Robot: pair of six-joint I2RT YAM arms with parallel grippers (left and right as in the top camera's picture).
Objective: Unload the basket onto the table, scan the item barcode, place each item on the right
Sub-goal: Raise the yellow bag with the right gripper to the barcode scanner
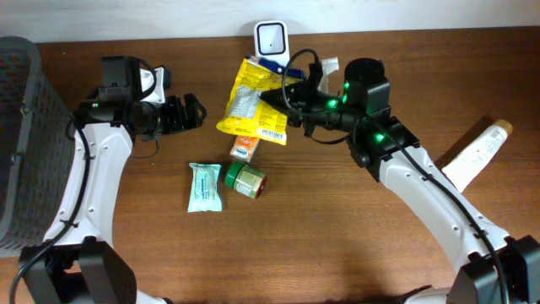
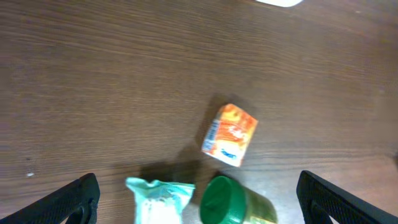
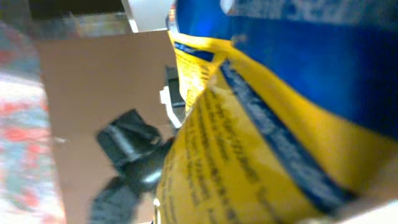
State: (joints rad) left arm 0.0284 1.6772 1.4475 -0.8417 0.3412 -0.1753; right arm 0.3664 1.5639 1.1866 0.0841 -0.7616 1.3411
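Look at your right gripper [image 1: 278, 95]. Its jaws are shut tight on the right edge of the yellow bag [image 1: 250, 105]. The bag is lifted off the table [image 1: 337, 236] and hangs crumpled near the back edge. Its top, with a bit of blue on it, sits just in front of the white scanner [image 1: 272, 38]. From the right wrist camera the bag fills a little over half the view, yellow with a blue band, and it is blurry.

Your left gripper [image 1: 190, 112] is to the left of the bag, apart from it. Its jaws are wide open and hold nothing. From the left wrist camera you see its two black fingers [image 2: 68, 202] far apart at the bottom corners.

Three small things lie on the table below the bag. The little orange box [image 1: 244, 150] is just under the bag's lower edge. The green jar [image 1: 245, 179] lies on its side, close to the pale green packet [image 1: 205, 187] to its left.

A dark basket [image 1: 21, 143] is at the far left. A white bottle [image 1: 477, 152] lies at the far right.
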